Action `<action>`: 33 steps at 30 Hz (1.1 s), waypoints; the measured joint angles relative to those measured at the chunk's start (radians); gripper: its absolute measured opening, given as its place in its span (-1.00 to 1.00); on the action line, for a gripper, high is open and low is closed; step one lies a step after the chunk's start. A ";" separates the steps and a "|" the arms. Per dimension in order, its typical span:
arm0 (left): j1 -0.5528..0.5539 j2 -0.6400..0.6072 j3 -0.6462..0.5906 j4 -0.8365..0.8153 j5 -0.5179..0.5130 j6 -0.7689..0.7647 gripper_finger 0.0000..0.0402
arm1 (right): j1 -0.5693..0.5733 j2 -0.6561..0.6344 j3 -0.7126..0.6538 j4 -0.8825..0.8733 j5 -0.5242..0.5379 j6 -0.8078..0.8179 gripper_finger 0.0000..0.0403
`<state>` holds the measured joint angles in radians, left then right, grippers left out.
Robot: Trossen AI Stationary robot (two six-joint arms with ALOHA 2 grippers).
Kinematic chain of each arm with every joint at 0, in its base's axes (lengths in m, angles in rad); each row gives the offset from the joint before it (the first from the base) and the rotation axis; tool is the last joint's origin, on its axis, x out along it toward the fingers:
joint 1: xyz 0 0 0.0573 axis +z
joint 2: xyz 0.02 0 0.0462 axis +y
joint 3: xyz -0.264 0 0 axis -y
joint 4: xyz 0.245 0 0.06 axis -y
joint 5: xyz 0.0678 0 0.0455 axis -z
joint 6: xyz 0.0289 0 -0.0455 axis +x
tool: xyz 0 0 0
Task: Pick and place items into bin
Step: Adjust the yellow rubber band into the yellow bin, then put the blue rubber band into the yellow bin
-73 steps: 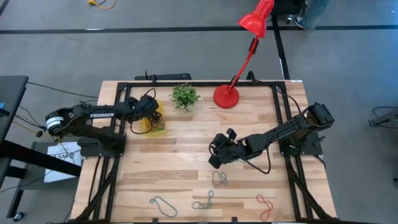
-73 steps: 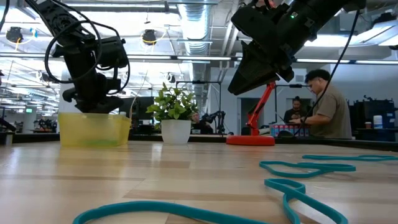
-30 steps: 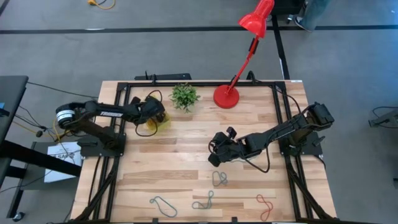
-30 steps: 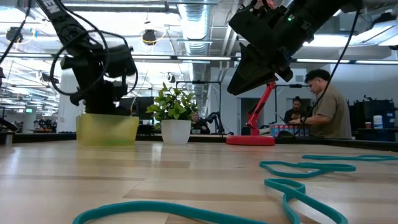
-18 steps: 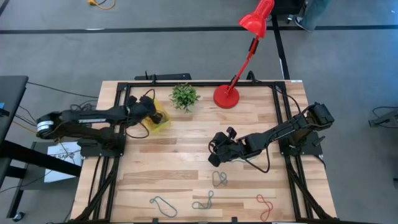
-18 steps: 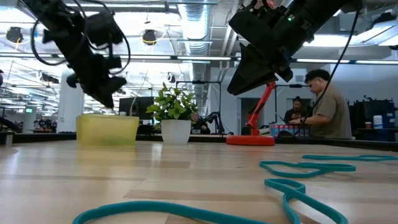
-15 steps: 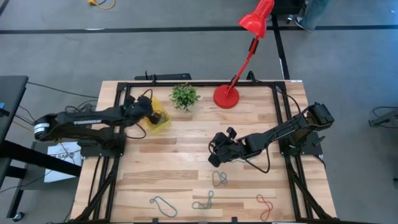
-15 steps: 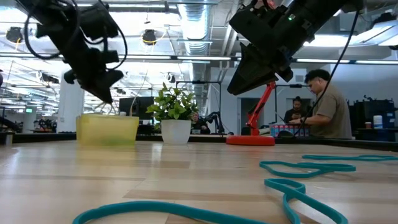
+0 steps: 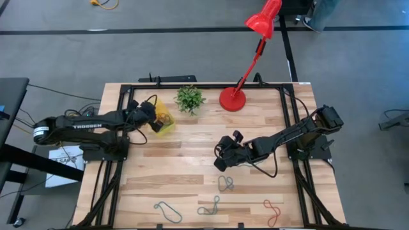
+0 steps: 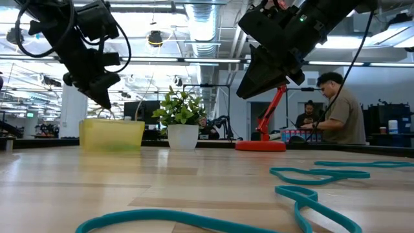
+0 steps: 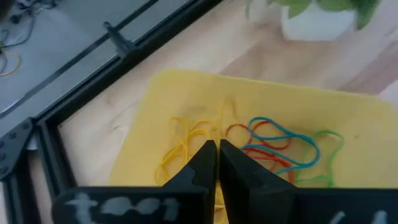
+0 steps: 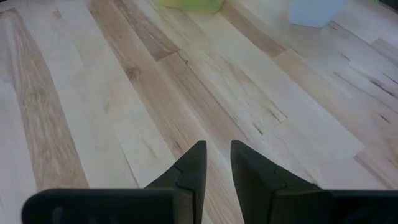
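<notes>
- High view: left gripper (image 9: 151,117) hung at the near-left edge of the yellow bin (image 9: 163,122), which stood at the table's (image 9: 192,160) far left, just beside the potted plant (image 9: 190,98). Right gripper (image 9: 220,165) hovered mid-table, above a grey-green loop (image 9: 225,184). A blue-grey loop (image 9: 167,209), a green loop (image 9: 209,206) and a red loop (image 9: 273,212) lay along the front edge, well apart from the bin. Red lamp (image 9: 234,97) stood at the back.
- Low view: left gripper (image 10: 100,90) was raised above the bin (image 10: 111,134), clear of its rim. Right gripper (image 10: 259,74) hung high. Teal loops (image 10: 310,184) lay in the foreground. A person (image 10: 341,107) stood beyond the table.
- Left wrist view: fingers (image 11: 198,165) pressed together, a yellow band between them. Yellow, red, blue and green bands (image 11: 249,146) lay in the bin (image 11: 149,112).
- Right wrist view: fingers (image 12: 189,165) slightly spread, empty, over bare wood.
- Judgement: deposit looked incomplete. The next pick seemed to fall to the right gripper, which should descend straight onto the loop below, one finger inside the loop, and close on a single strand low to the wood, since the floppy band could slip.
</notes>
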<state>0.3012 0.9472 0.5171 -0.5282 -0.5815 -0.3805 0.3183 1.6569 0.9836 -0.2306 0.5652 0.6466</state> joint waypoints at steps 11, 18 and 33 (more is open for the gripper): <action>0.054 0.157 0.000 -0.010 -0.067 -0.022 -0.77 | 0.001 0.000 0.000 0.000 -0.015 0.000 -0.67; 0.075 0.227 0.000 0.027 -0.009 -0.018 -0.50 | 0.001 0.000 0.000 0.000 -0.015 0.000 -0.67; -0.218 0.055 0.247 0.012 0.263 0.072 -0.41 | 0.032 0.000 0.000 -0.057 -0.228 0.000 -0.67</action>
<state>0.0835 1.0024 0.7645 -0.5164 -0.3184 -0.3086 0.3505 1.6569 0.9836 -0.2874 0.3376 0.6463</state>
